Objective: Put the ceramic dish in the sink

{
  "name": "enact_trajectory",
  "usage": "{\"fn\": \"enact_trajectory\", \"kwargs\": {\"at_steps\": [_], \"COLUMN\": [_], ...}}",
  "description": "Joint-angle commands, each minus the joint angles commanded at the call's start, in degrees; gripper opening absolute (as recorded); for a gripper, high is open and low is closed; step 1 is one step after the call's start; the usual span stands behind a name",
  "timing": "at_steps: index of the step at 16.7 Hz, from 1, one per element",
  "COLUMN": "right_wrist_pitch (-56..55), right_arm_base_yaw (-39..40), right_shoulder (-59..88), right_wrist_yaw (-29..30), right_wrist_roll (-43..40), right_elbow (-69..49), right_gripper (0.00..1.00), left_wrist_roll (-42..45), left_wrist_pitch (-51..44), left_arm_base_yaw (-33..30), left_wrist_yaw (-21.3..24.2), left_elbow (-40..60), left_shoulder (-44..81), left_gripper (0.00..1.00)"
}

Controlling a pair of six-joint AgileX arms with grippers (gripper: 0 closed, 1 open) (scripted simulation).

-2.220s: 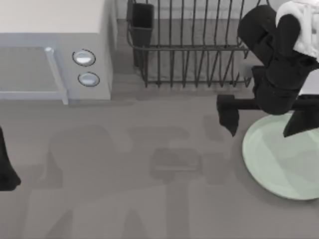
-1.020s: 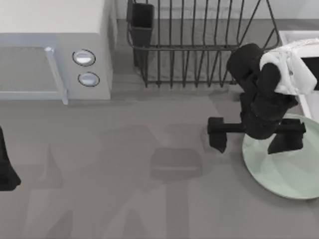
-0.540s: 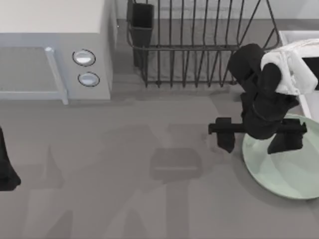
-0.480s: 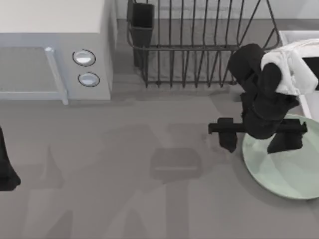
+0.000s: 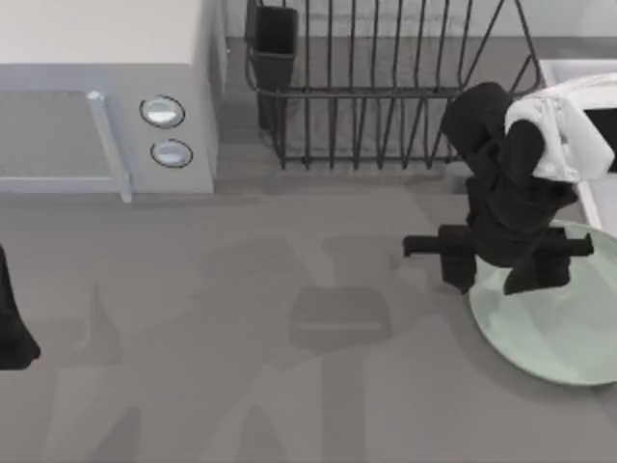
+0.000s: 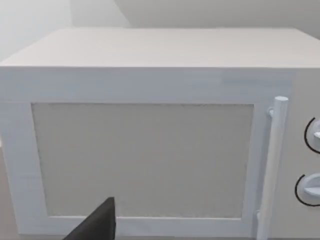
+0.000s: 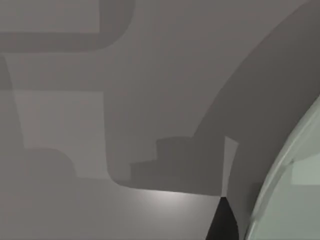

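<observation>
Right gripper (image 5: 501, 272) straddles the left rim of the ceramic dish (image 5: 554, 333), fingers spread apart. Left arm (image 5: 12, 323) parked at the table's left edge; its grip cannot be told.

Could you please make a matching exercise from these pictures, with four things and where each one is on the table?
Things:
1. ceramic dish
2. microwave
3. dish rack
4. right gripper

Places:
A. far left of the top view
B. far side, middle
C. over the dish's left rim
D. flat on the table at the right

Pairs: 1-D, 2-A, 3-B, 4-C
</observation>
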State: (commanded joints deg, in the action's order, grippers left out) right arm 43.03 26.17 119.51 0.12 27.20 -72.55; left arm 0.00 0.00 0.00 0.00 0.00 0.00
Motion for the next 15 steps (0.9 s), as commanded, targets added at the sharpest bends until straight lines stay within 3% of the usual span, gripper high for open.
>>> {"fn": "enact_trajectory", "kwargs": {"at_steps": [9, 15], "right_wrist_pitch": [0.63, 16.9], "right_arm_base_yaw": [-0.73, -0.58], "right_shoulder": [-4.33, -2.19], "right_wrist_yaw": [0.6, 0.6], "right_wrist_roll": [-0.25, -0.07], "right_elbow": [-1.66, -18.35], "right_gripper": [0.0, 0.0], "left_wrist_roll": [0.0, 0.0], "left_wrist_pitch": [0.0, 0.0], "left_arm_base_yaw": [0.0, 0.0], "left_wrist_yaw": [0.0, 0.0], "left_elbow": [0.0, 0.0], "left_shoulder": [0.0, 0.0], "left_gripper": [1.0, 1.0]}}
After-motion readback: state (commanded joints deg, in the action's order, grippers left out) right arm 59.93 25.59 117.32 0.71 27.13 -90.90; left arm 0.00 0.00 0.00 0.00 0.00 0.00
